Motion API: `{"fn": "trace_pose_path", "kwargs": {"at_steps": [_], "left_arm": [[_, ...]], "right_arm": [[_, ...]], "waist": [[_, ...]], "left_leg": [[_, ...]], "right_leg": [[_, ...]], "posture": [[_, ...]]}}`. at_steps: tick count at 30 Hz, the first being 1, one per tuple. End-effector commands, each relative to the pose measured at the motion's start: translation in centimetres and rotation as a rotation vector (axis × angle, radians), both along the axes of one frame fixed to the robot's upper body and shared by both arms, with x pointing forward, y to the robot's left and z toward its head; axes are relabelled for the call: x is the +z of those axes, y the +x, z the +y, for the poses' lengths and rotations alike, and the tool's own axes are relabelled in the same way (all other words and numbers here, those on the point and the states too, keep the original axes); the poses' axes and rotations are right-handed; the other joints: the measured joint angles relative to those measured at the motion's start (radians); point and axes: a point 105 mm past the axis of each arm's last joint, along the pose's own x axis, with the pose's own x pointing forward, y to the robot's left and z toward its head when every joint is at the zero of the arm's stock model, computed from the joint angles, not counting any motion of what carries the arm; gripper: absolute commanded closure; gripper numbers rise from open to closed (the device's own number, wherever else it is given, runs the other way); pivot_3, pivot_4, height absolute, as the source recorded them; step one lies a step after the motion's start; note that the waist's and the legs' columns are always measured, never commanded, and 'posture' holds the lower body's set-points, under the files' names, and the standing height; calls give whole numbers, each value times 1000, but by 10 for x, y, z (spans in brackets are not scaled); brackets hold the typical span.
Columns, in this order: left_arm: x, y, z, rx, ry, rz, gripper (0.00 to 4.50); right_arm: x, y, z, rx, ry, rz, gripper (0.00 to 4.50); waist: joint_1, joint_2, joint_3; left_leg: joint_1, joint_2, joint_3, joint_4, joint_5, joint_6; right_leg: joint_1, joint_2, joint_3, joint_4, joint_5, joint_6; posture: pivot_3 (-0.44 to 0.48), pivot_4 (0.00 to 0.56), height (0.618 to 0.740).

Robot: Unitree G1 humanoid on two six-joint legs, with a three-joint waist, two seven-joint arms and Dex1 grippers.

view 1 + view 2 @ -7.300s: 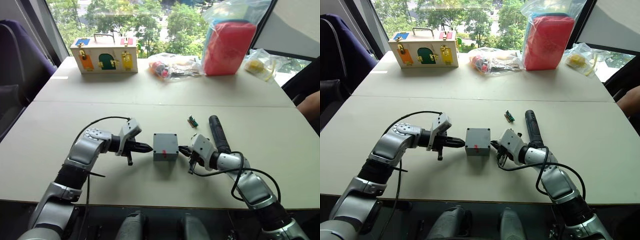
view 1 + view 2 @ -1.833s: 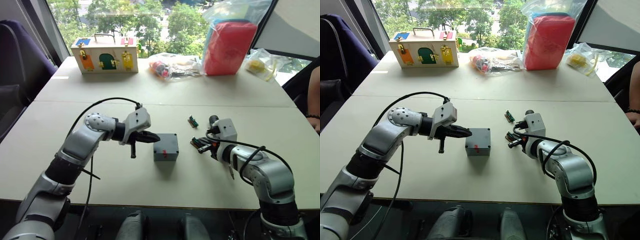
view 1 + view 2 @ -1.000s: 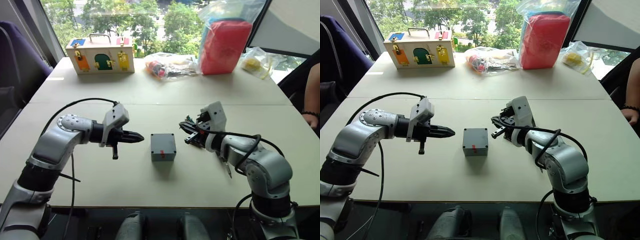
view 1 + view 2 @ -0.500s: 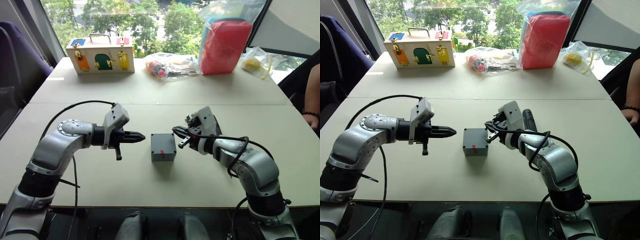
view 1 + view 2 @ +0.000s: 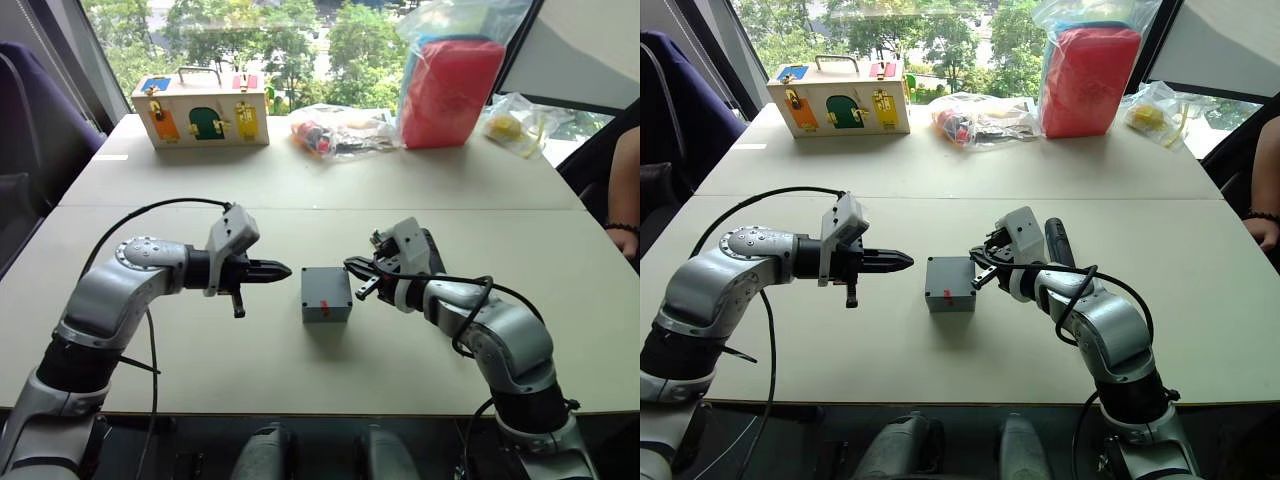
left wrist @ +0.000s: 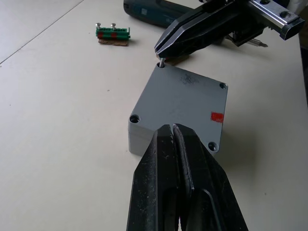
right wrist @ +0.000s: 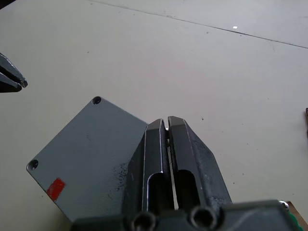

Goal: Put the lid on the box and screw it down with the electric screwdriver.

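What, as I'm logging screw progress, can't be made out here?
- The screw at the right tool: left wrist view, too small to tell whether it sits in the lid.
- Lid corner below that tool: right wrist view, its own fingers cover it.
- The electric screwdriver bit: eye views, the right arm hides it.

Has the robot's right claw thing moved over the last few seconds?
Yes. The right gripper swung from beside the electric screwdriver toward the robot's left, and now holds a screw over the corner of the box.
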Motion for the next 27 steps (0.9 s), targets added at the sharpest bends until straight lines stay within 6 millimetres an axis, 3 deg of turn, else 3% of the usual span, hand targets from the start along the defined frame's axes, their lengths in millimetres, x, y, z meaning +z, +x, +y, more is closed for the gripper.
{"fn": "trace_pose_path", "kwargs": {"at_steps": [1, 2, 3, 4, 9, 13, 16, 19, 22, 24, 27], "left_arm": [[14, -3, -8, -33, -12, -52, 4500], [15, -3, -8, -34, -14, -53, 4500], [16, -3, -9, -36, -17, -53, 4500], [16, -3, -9, -38, -19, -53, 4500], [18, -2, -11, -39, -27, -55, 4500], [23, -4, -16, -55, -49, -68, 4500], [29, -11, -21, -110, -52, -70, 4500], [36, -17, -24, -176, -44, -77, 4500], [38, -20, -27, -256, 19, -105, 4500], [40, -25, -29, -323, 48, -113, 4500], [42, -31, -31, -399, 67, -127, 4500]], "right_arm": [[5, 1, 3, 7, 7, -29, 4474], [5, 1, 3, 7, 8, -28, 4474], [5, 1, 3, 6, 8, -30, 3941], [6, 2, 3, 4, 8, -35, 3746], [14, 5, 1, -6, 18, -55, 1543], [29, 10, -10, -80, 74, -84, 1543], [56, 14, -31, -143, 172, -98, 1543], [70, 16, -64, -184, 78, -98, 1543], [70, 19, -104, -258, -44, -12, 872], [75, 18, -121, -274, -82, 46, 155], [66, 9, -141, -290, -157, 243, 18]], "waist": [[0, 0, 0], [0, 0, 0], [0, 0, 0], [0, 0, 0], [0, 0, 0], [0, 0, 0], [1, 0, 0], [4, 0, 0], [2, 0, 1], [0, 1, 1], [-7, 4, 3]], "left_leg": [[0, 0, 0, 0, 0, 0], [0, 0, 0, 0, 0, 0], [0, 0, 0, 0, 0, 0], [0, 0, 0, 0, 0, 0], [0, 0, 0, 0, 0, 0], [0, 0, 0, 0, 0, 0], [0, 0, 0, 0, 0, 0], [0, 0, 0, 0, 0, 0], [0, -1, 0, 0, 0, 0], [0, -1, 0, -1, 0, 0], [1, -1, 1, -2, 0, 0]], "right_leg": [[0, 0, 0, 0, 0, 0], [0, 0, 0, 0, 0, 0], [0, 0, 0, 0, 0, 0], [0, 0, 0, 0, 0, 0], [0, 0, 0, 0, 0, 0], [0, 0, 0, 0, 0, 0], [0, 1, 0, 1, 0, 0], [0, 0, 0, 0, 0, 0], [1, -1, -1, -1, 0, 0], [1, -1, -1, -1, 0, 0], [1, -1, 0, -1, -1, -2]], "posture": [[0, 150, 740], [0, 150, 740], [0, 150, 740], [0, 150, 740], [0, 150, 740], [0, 150, 740], [0, 150, 740], [0, 150, 740], [0, 150, 740], [0, 150, 740], [0, 150, 740]]}}
